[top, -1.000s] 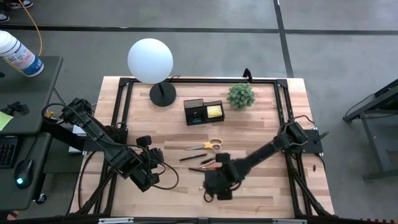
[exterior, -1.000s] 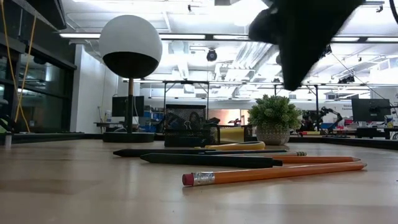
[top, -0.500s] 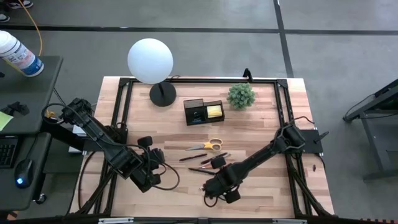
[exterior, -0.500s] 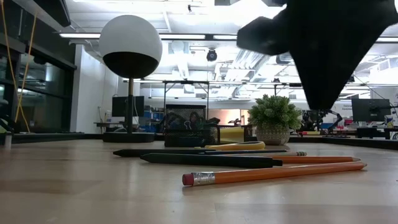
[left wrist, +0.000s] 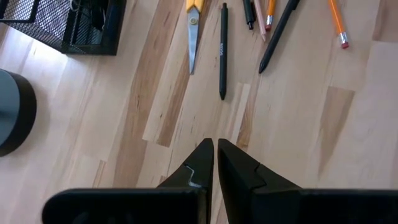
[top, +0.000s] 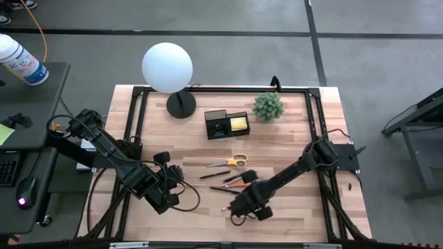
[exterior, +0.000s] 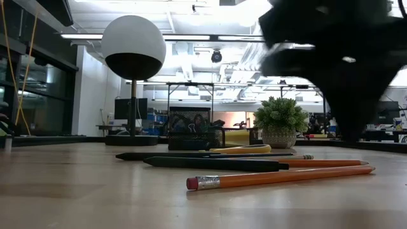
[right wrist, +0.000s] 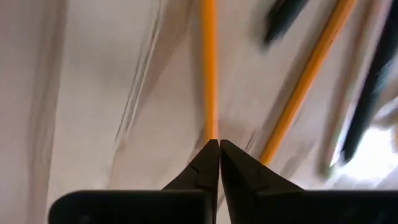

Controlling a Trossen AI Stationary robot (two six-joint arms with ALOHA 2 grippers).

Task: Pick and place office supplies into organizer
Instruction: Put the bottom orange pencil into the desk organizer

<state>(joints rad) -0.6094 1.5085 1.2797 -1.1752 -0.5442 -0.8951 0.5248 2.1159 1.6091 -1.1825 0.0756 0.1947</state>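
Observation:
Several pencils and pens [top: 228, 181] lie flat near the table's middle, with the yellow-handled scissors [top: 233, 161] just beyond them. Nearest in the low view is an orange pencil [exterior: 280, 177]. The black organizer [top: 226, 124] stands farther back, with a yellow sticky-note pad [top: 239, 123] in one compartment. My right gripper [right wrist: 214, 144] is shut and hangs blurred over the pencils' near side [exterior: 343, 70], in line with an orange pencil [right wrist: 209, 68]. My left gripper [left wrist: 216, 146] is shut and waits left of the pens [top: 173, 176].
A white globe lamp [top: 167, 67] on a black base stands at the far left. A small green potted plant [top: 268, 106] is to the right of the organizer. Bare wood lies along the near edge [top: 297, 221]. A black frame rims the table.
My right gripper has swung over the pencils' near side and come lower, looming larger and blurred in the low view; its wrist has turned. The pencils, pens and scissors have stayed where they were.

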